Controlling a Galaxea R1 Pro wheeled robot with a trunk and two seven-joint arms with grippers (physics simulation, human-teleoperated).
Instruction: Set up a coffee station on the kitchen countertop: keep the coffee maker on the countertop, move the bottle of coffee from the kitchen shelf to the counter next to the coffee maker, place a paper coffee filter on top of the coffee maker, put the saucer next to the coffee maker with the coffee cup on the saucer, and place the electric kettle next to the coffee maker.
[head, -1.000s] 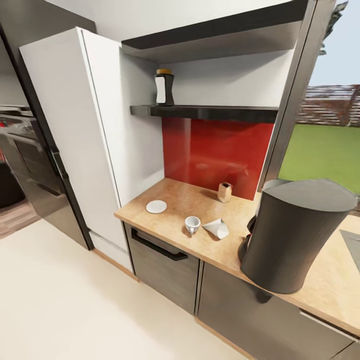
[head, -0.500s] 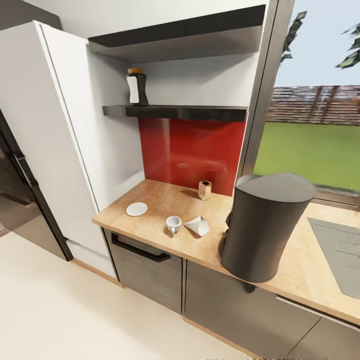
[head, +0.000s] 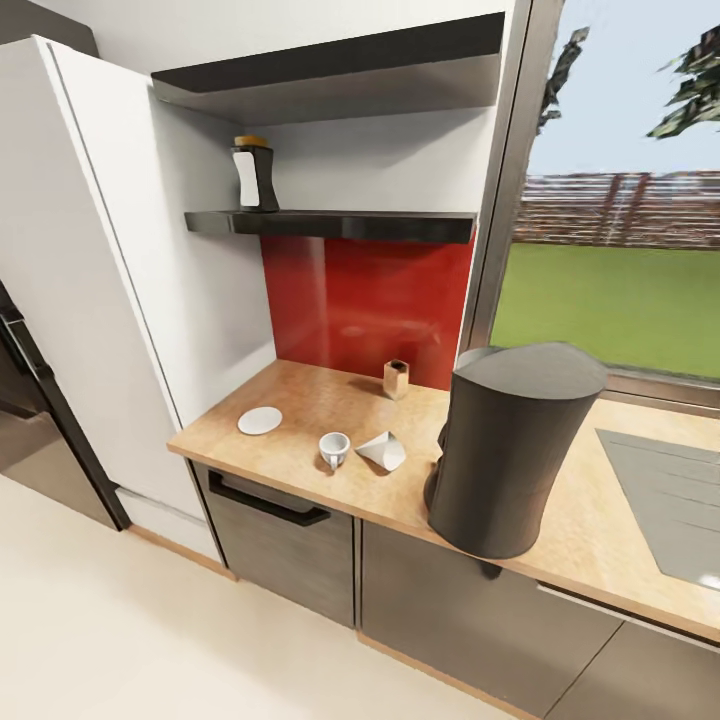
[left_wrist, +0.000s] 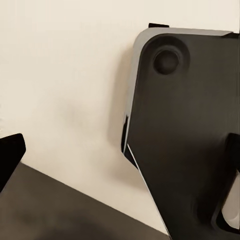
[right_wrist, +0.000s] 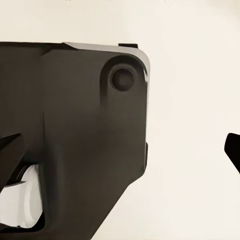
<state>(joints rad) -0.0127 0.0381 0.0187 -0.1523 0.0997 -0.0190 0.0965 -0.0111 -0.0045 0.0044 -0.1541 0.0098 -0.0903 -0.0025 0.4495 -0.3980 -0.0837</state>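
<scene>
Risk: the dark tapered coffee maker (head: 515, 450) stands at the wooden tabletop (head: 300, 400) front edge; a careless reach could topple it. The dark bottle of coffee (head: 252, 175) remains on the black shelf (head: 330, 222). Claw opening: cannot tell for either arm. Against the earlier frame, the whole scene has shifted left; camera moved.

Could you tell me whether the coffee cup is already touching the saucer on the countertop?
Apart. The head view shows the coffee cup standing on bare countertop, with a clear strip of wood between it and the saucer.
</scene>
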